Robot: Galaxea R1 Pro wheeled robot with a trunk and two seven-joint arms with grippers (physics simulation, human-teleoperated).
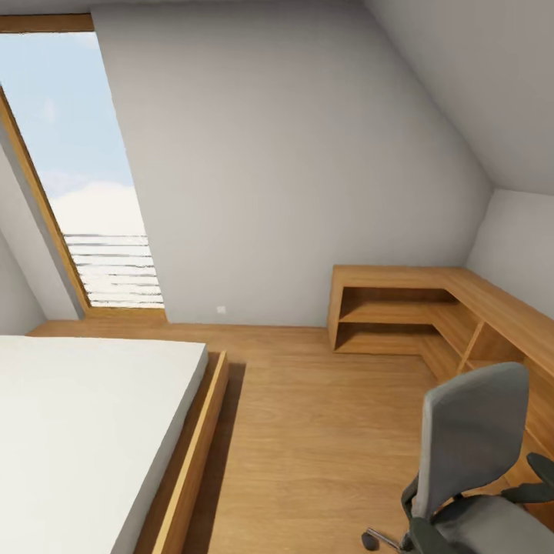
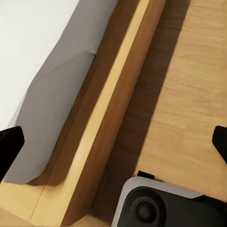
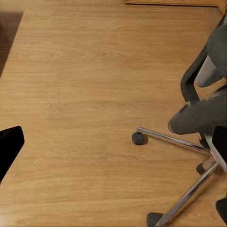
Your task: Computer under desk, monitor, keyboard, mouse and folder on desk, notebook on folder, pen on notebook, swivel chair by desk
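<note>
Attic bedroom with sloped white walls; tall wood-framed skylight window [image 1: 85, 177] at the head view's left, showing sky and pale slats. Light wooden plank floor [image 1: 308, 431] runs across the middle. Low bed with a white mattress [image 1: 77, 431] on a light wooden frame [image 1: 192, 454] sits at lower left. Light-wood L-shaped shelving unit [image 1: 431, 308] is set in the far right corner, its open compartments bare as far as can be seen. Grey upholstered swivel chair with black armrests [image 1: 477, 462] stands at lower right, near the shelving, back turned toward the camera; one castor shows on the floor beneath it. In the right wrist view the chair's metal star base [image 3: 184, 161] and dark castors rest on the planks, seat and armrest above. Right gripper [image 3: 113, 142]: black fingertips [image 3: 9, 144] at opposite edges of the frame, jaws wide apart, nothing between them. Left gripper [image 2: 116, 142]: dark fingertips [image 2: 10, 142] likewise far apart, jaws apart over the bed frame's edge, holding nothing. A grey-and-black robot part [image 2: 165, 203] shows beside the frame.
</note>
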